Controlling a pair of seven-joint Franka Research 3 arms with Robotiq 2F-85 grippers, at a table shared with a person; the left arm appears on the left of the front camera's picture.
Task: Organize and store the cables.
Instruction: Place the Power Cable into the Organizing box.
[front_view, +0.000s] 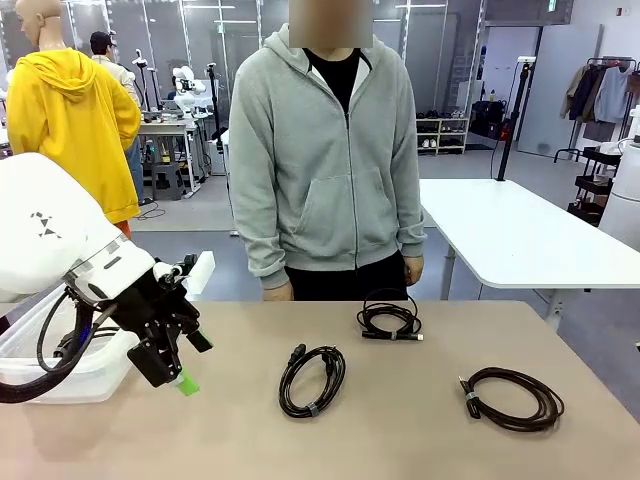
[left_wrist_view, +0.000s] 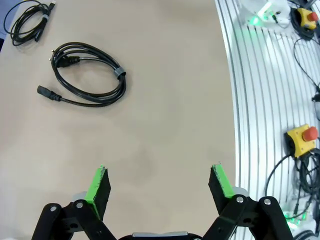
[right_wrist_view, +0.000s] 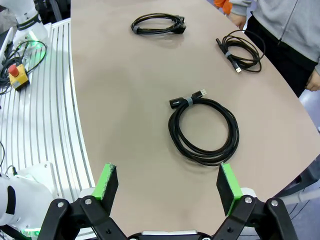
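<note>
Three coiled black cables lie on the tan table (front_view: 420, 440). One cable (front_view: 312, 380) is left of centre, one (front_view: 390, 318) lies near the person, and one (front_view: 512, 398) is at the right. My left gripper (front_view: 190, 362) hangs open and empty over the table's left part. In the left wrist view the left gripper (left_wrist_view: 160, 185) stands wide over bare table, with the tied cable (left_wrist_view: 87, 80) beyond it and a thinner one (left_wrist_view: 27, 22) farther off. My right gripper (right_wrist_view: 167, 184) is open above the near edge, just short of the right-hand cable (right_wrist_view: 205, 130).
A translucent plastic bin (front_view: 50, 385) stands at the table's left edge beside the left arm. A person in a grey hoodie (front_view: 330, 160) stands at the far side, hands low at the edge. Ribbed metal rails (left_wrist_view: 270, 100) with emergency-stop buttons border the robot's side.
</note>
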